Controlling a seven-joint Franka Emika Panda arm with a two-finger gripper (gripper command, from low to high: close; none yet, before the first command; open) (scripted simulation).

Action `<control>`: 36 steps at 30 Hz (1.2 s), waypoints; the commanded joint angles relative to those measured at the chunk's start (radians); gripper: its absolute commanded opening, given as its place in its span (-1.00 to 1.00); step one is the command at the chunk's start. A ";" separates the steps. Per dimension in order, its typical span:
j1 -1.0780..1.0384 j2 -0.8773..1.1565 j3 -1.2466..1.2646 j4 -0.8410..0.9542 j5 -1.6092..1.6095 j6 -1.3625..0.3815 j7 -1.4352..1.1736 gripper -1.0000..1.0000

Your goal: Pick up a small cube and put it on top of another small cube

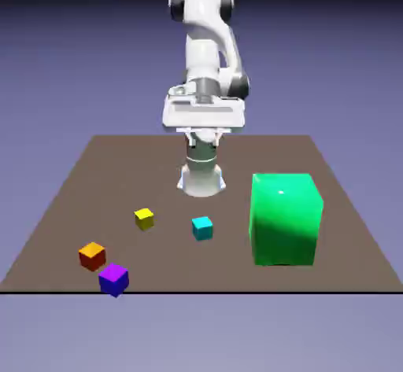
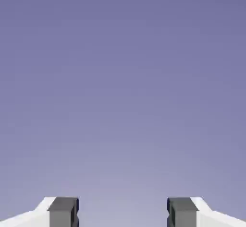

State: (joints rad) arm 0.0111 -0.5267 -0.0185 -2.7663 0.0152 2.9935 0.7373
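Purple and glossy, a tiny cube (image 1: 114, 280) sits at the table's (image 1: 236, 154) near edge, toward the exterior view's left, and just beside it, a little farther back, is a tiny orange cube (image 1: 93, 256) with red-orange sides. Neither is on top of the other, so by this evidence the task is at its start: the purple cube has yet to be gripped, lifted, carried over and set down on the orange one. A yellow cube (image 1: 144, 219) and a cyan cube (image 1: 202, 228) lie farther back, and a big green block (image 1: 283, 221) stands on the exterior view's right; none of these seems to be needed. The white robot arm (image 1: 203, 48) holds its gripper (image 2: 123, 212) well above the table and well apart from both small cubes. In the hand view the two grey fingertips are spread apart with nothing between them. Beyond them only plain blue-violet backdrop shows, so no cube can be made out from there, and the fingers are cut off by the bottom edge. In the exterior view the fingers are small and pale against the arm's base, hard to trace. Whether the purple cube overhangs the table edge slightly cannot be told.
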 commanded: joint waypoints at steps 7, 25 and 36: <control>-0.005 0.251 -0.108 0.254 0.089 -0.253 -0.022 0.00; -0.019 0.897 -0.384 0.906 0.316 -0.902 -0.078 0.00; -0.028 1.291 -0.553 1.305 0.455 -1.299 -0.112 0.00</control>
State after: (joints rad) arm -0.0169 0.7643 -0.5713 -1.4616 0.4705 1.6949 0.6248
